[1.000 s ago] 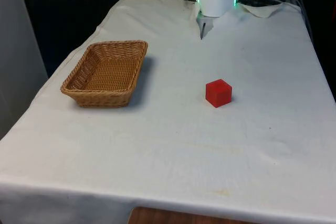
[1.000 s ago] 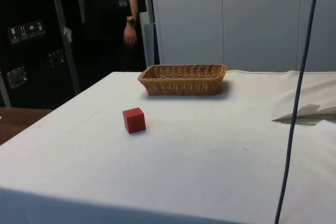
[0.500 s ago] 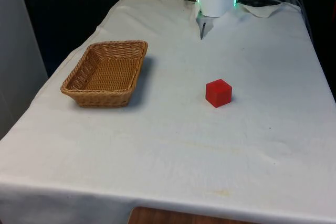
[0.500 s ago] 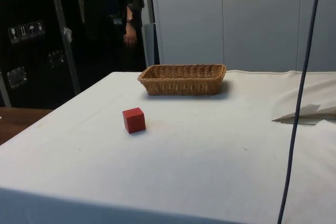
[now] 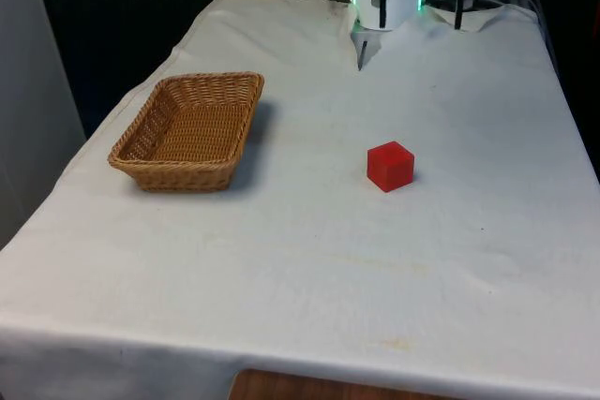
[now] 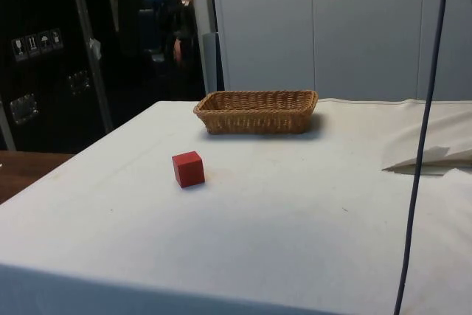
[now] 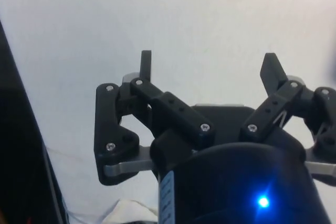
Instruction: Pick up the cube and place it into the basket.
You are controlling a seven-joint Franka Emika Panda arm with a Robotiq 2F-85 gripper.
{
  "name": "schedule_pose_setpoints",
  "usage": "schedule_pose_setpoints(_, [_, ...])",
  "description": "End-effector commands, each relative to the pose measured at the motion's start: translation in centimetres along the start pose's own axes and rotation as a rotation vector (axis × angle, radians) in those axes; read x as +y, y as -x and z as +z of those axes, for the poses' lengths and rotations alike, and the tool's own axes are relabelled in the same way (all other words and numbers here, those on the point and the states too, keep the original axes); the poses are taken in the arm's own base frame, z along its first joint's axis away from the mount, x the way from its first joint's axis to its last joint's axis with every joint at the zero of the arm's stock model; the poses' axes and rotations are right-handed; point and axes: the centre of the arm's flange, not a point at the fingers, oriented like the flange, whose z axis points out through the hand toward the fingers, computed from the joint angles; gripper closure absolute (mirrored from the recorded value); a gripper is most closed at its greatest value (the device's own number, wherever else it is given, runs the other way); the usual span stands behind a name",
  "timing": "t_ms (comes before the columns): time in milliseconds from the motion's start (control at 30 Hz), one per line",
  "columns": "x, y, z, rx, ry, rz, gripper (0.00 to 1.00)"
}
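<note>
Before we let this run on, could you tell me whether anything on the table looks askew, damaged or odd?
Nothing stands out. The red cube sits flat on the cloth, apart from the upright, empty basket, and the gripper hangs open above the cloth.

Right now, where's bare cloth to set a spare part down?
Broad bare cloth between the wicker basket and the red cube, and all along the near edge in front of both. On the front view's right of the cube it is free too. Crowded only at the far end, where the tool hangs open.

Woven wicker basket point(image 5: 187, 133); matt red cube point(image 5: 390, 166)
</note>
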Motion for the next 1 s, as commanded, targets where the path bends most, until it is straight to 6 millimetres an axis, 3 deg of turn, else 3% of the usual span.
schedule_pose_setpoints(0, [-0.1,-0.1,0.5,0.011,0.001,0.009,0.0])
schedule_pose_setpoints(333, [-0.6,-0.6,3.8,0.029,0.006,0.016,0.0])
schedule_pose_setpoints(367, [-0.5,-0.5,3.2,0.016,0.008,0.013,0.0])
schedule_pose_setpoints(567, [-1.0,-0.9,6.0,0.042,0.011,0.01,0.0])
schedule_pose_setpoints(967, [-0.9,-0.9,8.5,0.074,0.016,-0.045,0.0])
